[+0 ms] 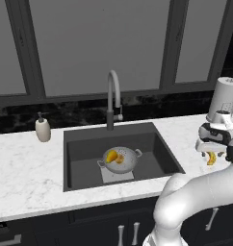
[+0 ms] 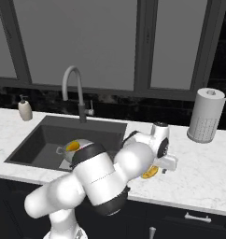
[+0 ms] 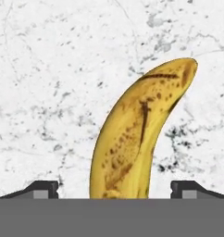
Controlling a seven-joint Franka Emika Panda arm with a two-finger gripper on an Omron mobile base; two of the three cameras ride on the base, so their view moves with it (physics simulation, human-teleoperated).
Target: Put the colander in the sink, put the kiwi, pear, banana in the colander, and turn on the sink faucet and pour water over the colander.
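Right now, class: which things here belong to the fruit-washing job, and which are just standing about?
Job: colander with two fruits in the sink; sink faucet; banana on the counter between the open tool.
Standing about: soap bottle; paper towel roll.

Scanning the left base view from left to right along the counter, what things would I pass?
Soap pump bottle → sink faucet → colander in the sink, holding fruit → banana under the tool → paper towel roll.
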